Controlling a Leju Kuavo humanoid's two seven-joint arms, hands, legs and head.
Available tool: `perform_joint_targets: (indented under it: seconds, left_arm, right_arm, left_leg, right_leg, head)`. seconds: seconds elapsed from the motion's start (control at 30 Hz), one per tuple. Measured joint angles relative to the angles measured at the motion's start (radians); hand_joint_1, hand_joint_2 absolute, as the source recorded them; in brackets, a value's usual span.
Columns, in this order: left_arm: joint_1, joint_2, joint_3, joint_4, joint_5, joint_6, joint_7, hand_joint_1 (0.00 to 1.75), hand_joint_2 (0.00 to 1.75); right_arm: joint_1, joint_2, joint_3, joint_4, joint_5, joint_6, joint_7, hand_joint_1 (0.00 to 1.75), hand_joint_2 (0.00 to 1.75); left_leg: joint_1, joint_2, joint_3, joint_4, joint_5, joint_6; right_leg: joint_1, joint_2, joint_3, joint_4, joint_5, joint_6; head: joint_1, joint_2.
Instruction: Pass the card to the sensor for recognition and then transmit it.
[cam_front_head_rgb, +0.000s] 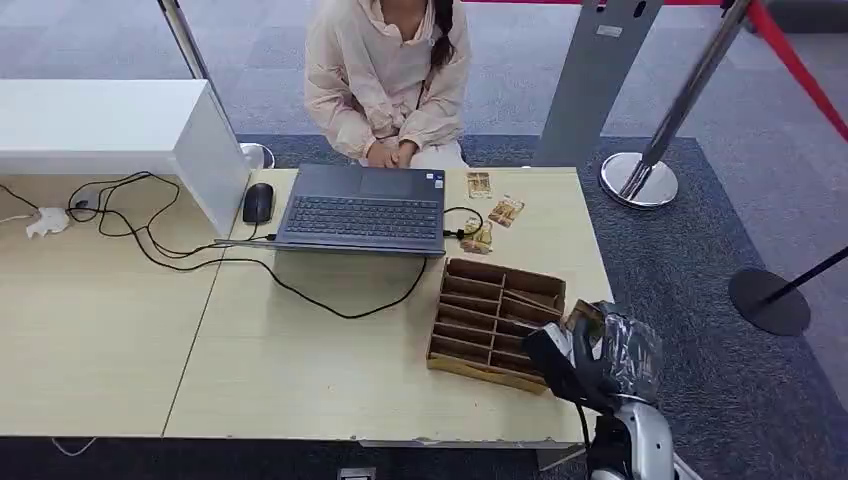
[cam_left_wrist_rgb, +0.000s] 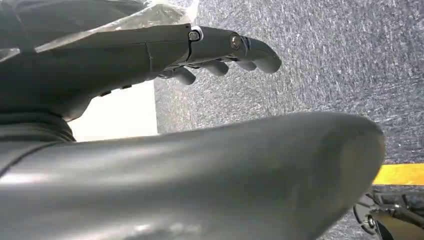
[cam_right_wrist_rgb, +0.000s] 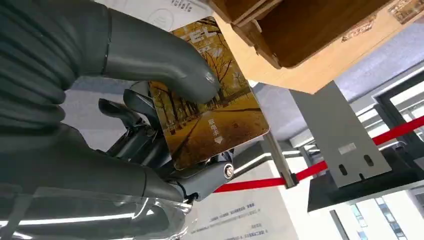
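Card (cam_right_wrist_rgb: 210, 117), flat glossy rectangle, pinched by right robot hand (cam_right_wrist_rgb: 150, 115).

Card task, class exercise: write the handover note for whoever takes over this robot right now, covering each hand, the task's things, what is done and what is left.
Right hand: holds the card, thumb pressed on its face, beside the right end of the wooden organizer.
Left hand: holds nothing, fingers open, hanging over carpet.
On the table: a laptop, a mouse and three more cards near the person seated opposite.
Done: card is in hand.
Left: present it for recognition, then pass it on. I cannot identify the sensor.
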Motion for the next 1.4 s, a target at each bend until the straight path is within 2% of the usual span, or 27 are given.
perform_joint_targets:
  seconds: [1.4]
  left_arm:
    - [0.001, 0.001, 0.003, 0.000, 0.010, 0.011, -0.007, 0.00, 0.00]
  right_arm:
    - [0.027, 0.033, -0.023, 0.171, -0.162, -0.045, 0.000, 1.75, 1.75]
  left_leg:
    - [0.000, 0.000, 0.000, 0.000, 0.000, 0.000]
  right_leg:
    - [0.000, 0.000, 0.000, 0.000, 0.000, 0.000]
  head:
    - [0.000, 0.000]
